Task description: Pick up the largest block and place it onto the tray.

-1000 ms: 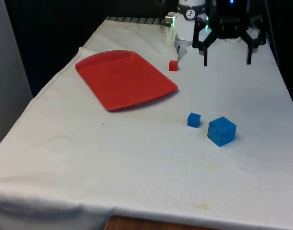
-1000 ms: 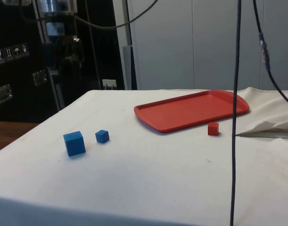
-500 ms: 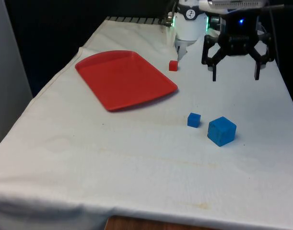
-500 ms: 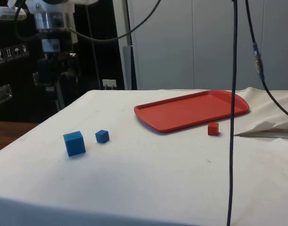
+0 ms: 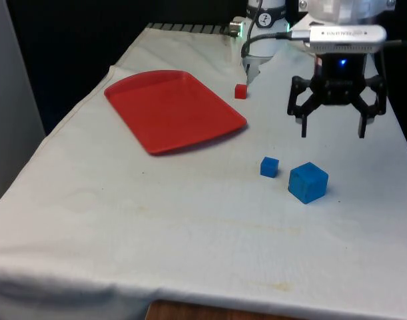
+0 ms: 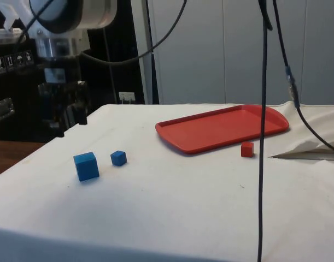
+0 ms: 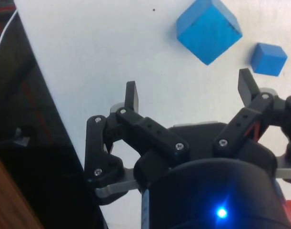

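- Since the earlier frames the gripper [image 5: 333,125] has come mostly down and now hangs in the air beyond the large blue block [image 5: 308,182], not touching it.
- Its fingers [image 7: 131,97] are spread wide with nothing held.
- The blocks and tray lie where they did: the large blue block sits on the cloth, the small blue block [image 5: 270,167] just beside it toward the front view's left.
- The red tray [image 5: 171,109] lies well apart, the small red block [image 5: 240,91] near its far corner.
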`<action>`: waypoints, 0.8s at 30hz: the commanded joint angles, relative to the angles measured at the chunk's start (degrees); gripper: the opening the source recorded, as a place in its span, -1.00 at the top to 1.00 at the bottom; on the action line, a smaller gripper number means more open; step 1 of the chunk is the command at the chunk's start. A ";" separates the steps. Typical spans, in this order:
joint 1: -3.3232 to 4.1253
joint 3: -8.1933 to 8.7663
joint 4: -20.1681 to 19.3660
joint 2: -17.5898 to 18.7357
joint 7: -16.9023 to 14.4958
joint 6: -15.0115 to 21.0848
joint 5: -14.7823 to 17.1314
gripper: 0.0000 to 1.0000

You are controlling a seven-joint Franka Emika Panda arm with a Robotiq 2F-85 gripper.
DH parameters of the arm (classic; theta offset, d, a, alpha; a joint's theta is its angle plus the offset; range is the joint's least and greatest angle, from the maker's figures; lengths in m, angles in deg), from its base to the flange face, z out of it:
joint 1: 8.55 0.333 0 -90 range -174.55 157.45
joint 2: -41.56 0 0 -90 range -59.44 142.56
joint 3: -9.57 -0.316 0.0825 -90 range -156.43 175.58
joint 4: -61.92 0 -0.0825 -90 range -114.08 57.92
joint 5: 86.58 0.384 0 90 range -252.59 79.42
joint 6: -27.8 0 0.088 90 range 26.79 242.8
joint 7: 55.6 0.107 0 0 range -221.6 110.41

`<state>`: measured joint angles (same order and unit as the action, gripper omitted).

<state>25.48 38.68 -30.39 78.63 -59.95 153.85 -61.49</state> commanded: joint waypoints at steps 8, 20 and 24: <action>0.63 0.11 -0.80 2.06 1.95 2.41 -0.29 -1.00; 0.86 0.29 -1.20 4.58 6.19 5.56 -0.74 -1.00; 0.52 -0.11 -1.03 5.27 7.16 5.96 -0.57 -1.00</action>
<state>26.00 38.56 -31.42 83.90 -52.79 159.81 -62.06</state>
